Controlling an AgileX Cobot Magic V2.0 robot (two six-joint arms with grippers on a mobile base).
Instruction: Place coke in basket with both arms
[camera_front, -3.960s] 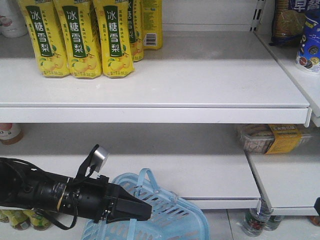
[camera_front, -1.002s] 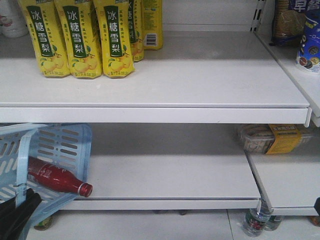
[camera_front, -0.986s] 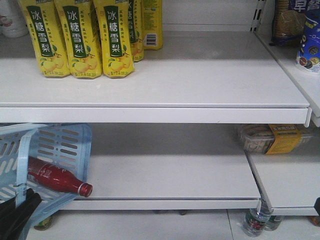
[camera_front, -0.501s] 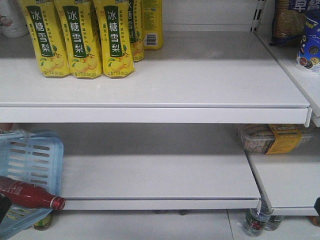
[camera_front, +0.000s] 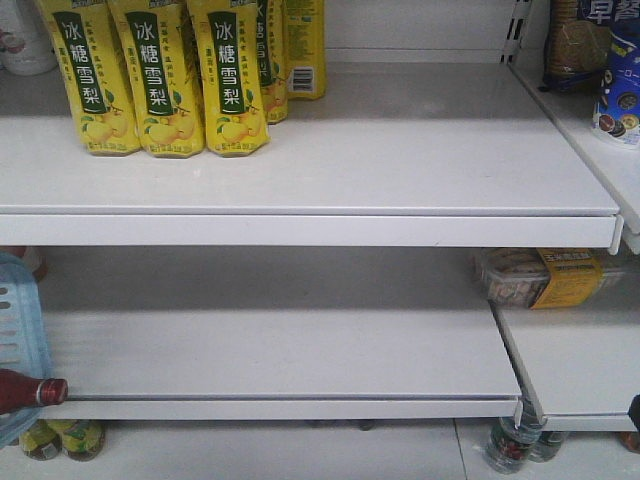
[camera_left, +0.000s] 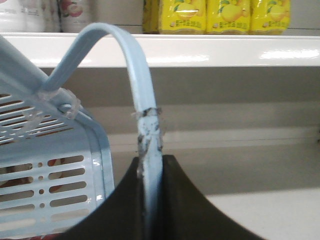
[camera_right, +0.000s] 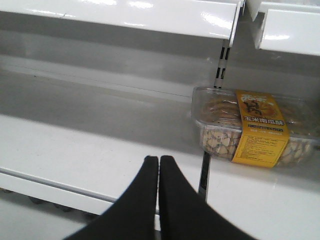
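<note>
I've got the left gripper (camera_left: 150, 200) pinched on the basket (camera_left: 55, 165) handle and the right gripper (camera_right: 159, 170) pressed together holding nothing, coke (camera_front: 30, 390) lying in the basket at frame's left edge, so I'd carry it level; yellow bottles (camera_front: 160, 75) read 冰糖雪梨.

Your basket (camera_front: 18, 330) and the coke (camera_front: 30, 391) in it have slid left, now nearly out of front view; bottles (camera_front: 60, 438) under the shelf show again.
</note>
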